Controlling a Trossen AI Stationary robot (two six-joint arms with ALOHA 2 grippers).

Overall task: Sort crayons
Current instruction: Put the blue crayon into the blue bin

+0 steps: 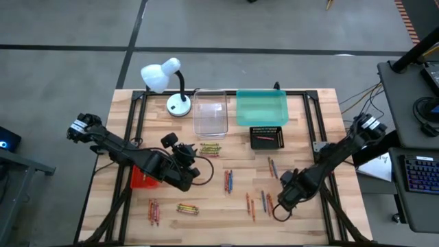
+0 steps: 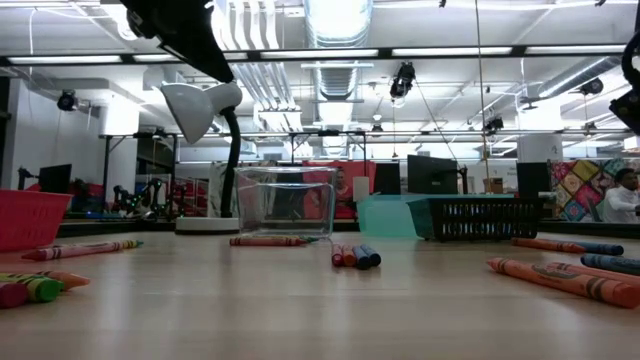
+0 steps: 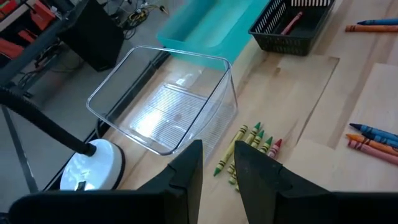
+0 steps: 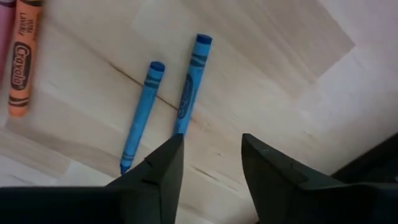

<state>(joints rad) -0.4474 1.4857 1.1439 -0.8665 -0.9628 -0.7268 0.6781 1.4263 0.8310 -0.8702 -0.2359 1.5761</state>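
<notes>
Crayons lie in small groups on the wooden table: a yellow and green group (image 1: 209,148), also in the left wrist view (image 3: 249,142), a red and blue group (image 1: 228,180), orange and red ones (image 1: 250,204), and more at the near left (image 1: 187,208). My left gripper (image 1: 197,171) (image 3: 217,148) hangs narrowly open and empty just short of the yellow and green group. My right gripper (image 1: 278,208) (image 4: 212,140) is open and empty low over the table, near two blue crayons (image 4: 140,115) (image 4: 191,84) lying flat.
At the far side stand a white desk lamp (image 1: 171,82), a clear tray (image 1: 210,113), a teal tray (image 1: 261,108) and a black basket (image 1: 267,137) holding a crayon. A red tray (image 1: 142,180) sits under my left arm. An orange crayon (image 4: 22,62) lies beside the blue ones.
</notes>
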